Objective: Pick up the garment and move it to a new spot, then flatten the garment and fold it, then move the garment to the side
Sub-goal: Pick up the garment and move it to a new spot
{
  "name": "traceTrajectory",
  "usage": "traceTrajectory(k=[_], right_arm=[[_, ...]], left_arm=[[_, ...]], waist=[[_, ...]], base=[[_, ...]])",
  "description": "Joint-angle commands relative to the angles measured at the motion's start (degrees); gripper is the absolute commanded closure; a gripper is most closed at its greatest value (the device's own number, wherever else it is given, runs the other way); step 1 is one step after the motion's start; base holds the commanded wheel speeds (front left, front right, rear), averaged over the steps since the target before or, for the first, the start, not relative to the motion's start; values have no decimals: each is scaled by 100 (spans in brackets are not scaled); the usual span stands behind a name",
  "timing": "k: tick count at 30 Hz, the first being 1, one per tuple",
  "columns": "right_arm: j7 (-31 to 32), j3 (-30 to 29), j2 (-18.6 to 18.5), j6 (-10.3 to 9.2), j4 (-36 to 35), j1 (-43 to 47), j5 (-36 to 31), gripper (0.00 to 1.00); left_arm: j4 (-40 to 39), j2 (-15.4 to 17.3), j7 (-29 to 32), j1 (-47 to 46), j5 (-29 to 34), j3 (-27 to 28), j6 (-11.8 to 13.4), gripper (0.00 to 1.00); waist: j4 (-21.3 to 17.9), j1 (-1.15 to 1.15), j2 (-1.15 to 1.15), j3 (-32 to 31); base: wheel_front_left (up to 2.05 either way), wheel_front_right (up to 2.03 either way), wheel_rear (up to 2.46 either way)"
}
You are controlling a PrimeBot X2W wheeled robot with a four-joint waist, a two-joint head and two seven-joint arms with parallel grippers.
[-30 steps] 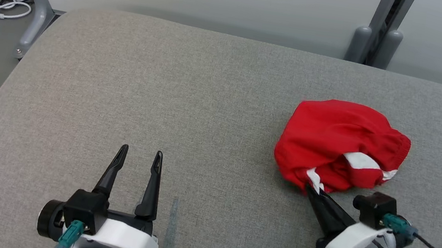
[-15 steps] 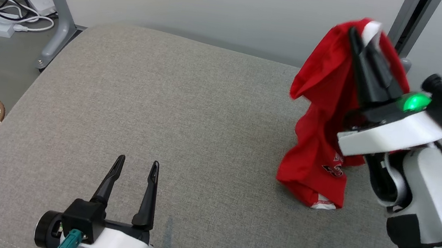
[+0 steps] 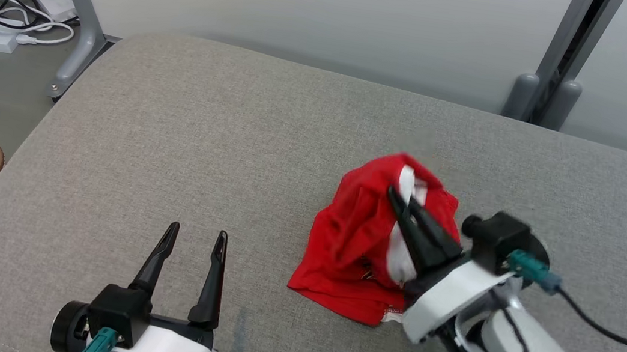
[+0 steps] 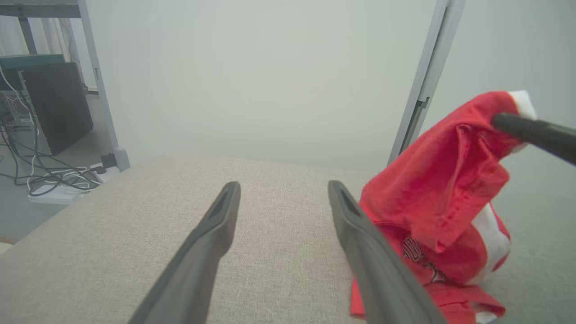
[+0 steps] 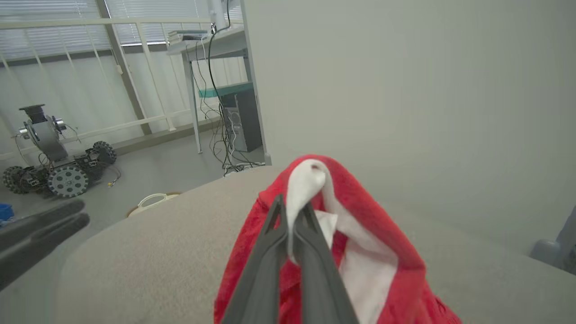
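We see the red garment [image 3: 343, 246] bunched right of the middle of the grey cushion [image 3: 205, 125], toward its near edge, with its lower folds resting on the fabric. Our right gripper [image 3: 397, 196] is clamped on a white-trimmed fold at the top, holding it raised. Our left gripper [image 3: 197, 232] hovers by the near edge, fingers spread, empty.

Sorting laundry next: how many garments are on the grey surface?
1: the red garment, right of centre, pinched by the shut right gripper. Another could hide beneath it.
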Motion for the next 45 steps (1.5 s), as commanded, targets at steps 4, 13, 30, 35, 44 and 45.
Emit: traceTrajectory(k=[4,13,30,35,44,45], right_arm=[[280,716,-102,1,625,227,305,100],[568,1686,-159,1,1145,205,983,0],[-273,-623,-1141,1,159,536,222,0],[-274,-2129,-784,1,-885,1421,-824,0],[-277,-2871,-152,1,-1584,2416,-1505,0],[-277,-2871,-128,0,-1600,2429,-1529,0]], left_arm=[[2,20,-18,-74,-47,-13,12,0],[71,21,-18,-69,-9,-35,-1,0],[-119,21,-18,80,-40,-27,-3,0],[-178,21,-18,46,-79,-40,60,0],[-203,21,-18,-34,-81,-50,80,0],[-197,21,-18,-48,-78,-56,77,0]], waist=[[-96,0,0,38],[-261,0,0,-30],[-912,0,0,-314],[-1046,0,0,-274],[-1175,0,0,-137],[-1182,0,0,-122]], base=[[0,0,0],[0,0,0],[0,0,0],[0,0,0],[0,0,0],[0,0,0]])
